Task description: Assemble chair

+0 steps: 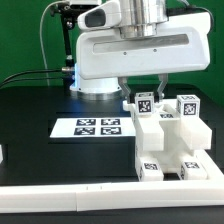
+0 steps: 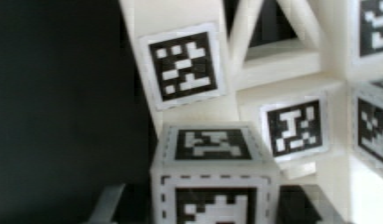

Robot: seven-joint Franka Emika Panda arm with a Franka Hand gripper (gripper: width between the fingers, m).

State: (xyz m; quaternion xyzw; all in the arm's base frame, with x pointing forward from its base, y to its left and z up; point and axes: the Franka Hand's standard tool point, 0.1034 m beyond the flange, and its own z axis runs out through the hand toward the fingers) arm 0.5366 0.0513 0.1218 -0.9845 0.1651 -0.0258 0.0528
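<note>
Tagged chair block point(image 2: 214, 175) sits between the gripper point(image 2: 209, 200) fingers, atop the chair parts point(image 1: 165, 145) by the white rail point(image 1: 60, 196). It is gripped. Advice: seat pads squarely before lifting.

The arm comes down from the top of the exterior view, its broad white wrist housing held level and the gripper point(image 1: 147, 94) pointing straight down. Its two dark fingers point(image 1: 128, 92) slant inward, standing apart on either side of a tagged white chair piece point(image 1: 146, 103). In the wrist view the dark fingertips point(image 2: 120, 205) flank that piece point(image 2: 216, 170) closely, and the pads press on its sides.
</note>
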